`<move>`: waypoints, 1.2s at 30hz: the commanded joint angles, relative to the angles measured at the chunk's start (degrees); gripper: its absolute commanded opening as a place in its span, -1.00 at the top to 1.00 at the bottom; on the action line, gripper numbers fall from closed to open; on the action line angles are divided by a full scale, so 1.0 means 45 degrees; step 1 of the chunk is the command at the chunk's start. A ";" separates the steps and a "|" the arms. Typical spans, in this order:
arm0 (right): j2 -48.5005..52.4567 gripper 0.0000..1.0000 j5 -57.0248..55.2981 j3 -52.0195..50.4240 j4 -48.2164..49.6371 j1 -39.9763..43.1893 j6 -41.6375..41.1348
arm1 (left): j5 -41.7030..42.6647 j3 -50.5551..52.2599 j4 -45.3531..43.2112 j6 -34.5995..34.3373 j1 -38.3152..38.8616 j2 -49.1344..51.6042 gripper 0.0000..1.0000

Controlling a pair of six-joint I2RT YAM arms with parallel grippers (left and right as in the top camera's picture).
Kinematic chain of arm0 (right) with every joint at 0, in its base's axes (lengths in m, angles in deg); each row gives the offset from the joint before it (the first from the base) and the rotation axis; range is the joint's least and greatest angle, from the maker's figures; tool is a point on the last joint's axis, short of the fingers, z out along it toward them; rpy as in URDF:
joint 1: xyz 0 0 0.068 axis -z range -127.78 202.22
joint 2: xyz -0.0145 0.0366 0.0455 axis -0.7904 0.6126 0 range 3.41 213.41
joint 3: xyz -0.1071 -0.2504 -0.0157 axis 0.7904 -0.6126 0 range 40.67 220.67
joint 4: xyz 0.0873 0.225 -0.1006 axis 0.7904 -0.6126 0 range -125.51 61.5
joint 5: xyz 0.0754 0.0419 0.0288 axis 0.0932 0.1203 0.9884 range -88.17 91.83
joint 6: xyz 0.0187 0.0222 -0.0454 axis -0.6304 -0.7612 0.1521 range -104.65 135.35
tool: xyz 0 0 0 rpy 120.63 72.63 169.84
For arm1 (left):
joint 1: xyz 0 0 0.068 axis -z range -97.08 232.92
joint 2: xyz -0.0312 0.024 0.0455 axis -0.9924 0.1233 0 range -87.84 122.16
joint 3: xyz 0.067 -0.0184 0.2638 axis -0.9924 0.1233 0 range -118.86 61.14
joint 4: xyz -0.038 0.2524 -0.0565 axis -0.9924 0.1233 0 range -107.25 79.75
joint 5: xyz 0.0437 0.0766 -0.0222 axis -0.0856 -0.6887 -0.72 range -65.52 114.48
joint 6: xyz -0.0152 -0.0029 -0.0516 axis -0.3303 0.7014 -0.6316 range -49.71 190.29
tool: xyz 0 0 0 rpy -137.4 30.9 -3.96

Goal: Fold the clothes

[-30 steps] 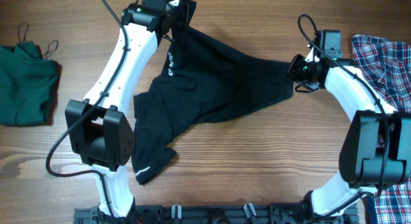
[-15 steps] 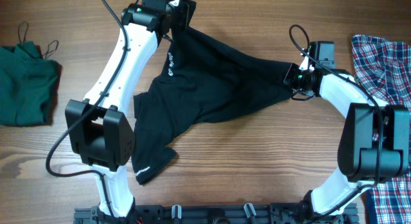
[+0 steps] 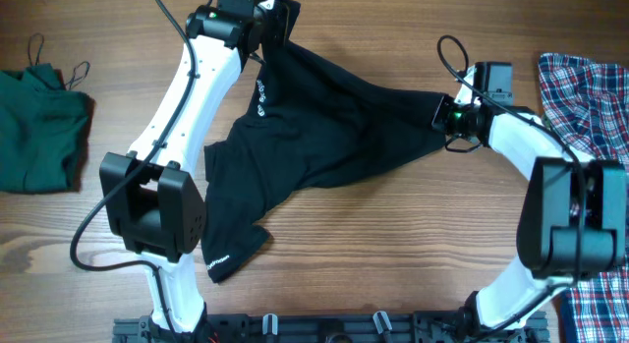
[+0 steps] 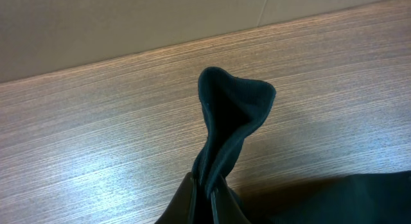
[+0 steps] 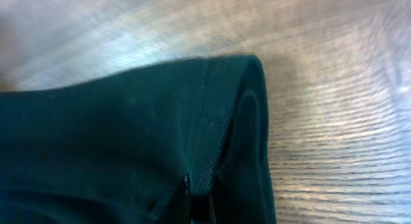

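Note:
The black short-sleeved shirt (image 3: 324,137) with white lettering hangs stretched between my two grippers over the middle of the table. My left gripper (image 3: 267,43) at the far edge is shut on a corner of it; the left wrist view shows a pinched tuft of the shirt (image 4: 228,121) rising from the left gripper's jaws (image 4: 207,198). My right gripper (image 3: 444,117) is shut on the opposite corner; the shirt's hem (image 5: 218,121) fills the right wrist view above the right gripper's jaws (image 5: 200,201). The shirt's lower part trails on the table toward the front left.
A dark green strappy top (image 3: 34,127) lies crumpled at the left edge. A red-blue-white plaid shirt (image 3: 590,97) lies at the right edge, behind my right arm. The table (image 3: 393,245) is wood-grained.
My right gripper has moved down and a little to the left and closed on the shirt corner, and its wrist has turned. The left arm has not moved.

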 commanded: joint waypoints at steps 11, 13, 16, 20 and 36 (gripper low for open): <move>-0.5804 0.92 -0.0816 0.0301 -0.1243 -0.0005 0.0393 | -0.1598 -0.0112 -0.0379 -0.0034 -0.0146 -0.1812 0.92; -0.6169 0.92 -0.0816 0.0646 -0.1904 -0.0005 0.0393 | -0.1894 -0.0112 -0.0374 -0.0039 -0.0146 -0.2263 0.92; -0.6261 0.92 -0.0971 0.2205 -0.3619 -0.0005 0.0544 | -0.2147 -0.0112 -0.0321 -0.0131 -0.0209 -0.3196 0.92; -0.6285 0.92 -0.1122 0.5071 -0.5872 -0.0005 0.0612 | -0.2463 -0.0112 -0.0272 -0.1831 -0.1078 -0.4158 0.92; -0.7650 0.92 -0.2846 1.0919 -1.1375 -0.0005 0.0923 | -0.2526 -0.0112 -0.0029 -0.3031 -0.2142 -0.8738 0.92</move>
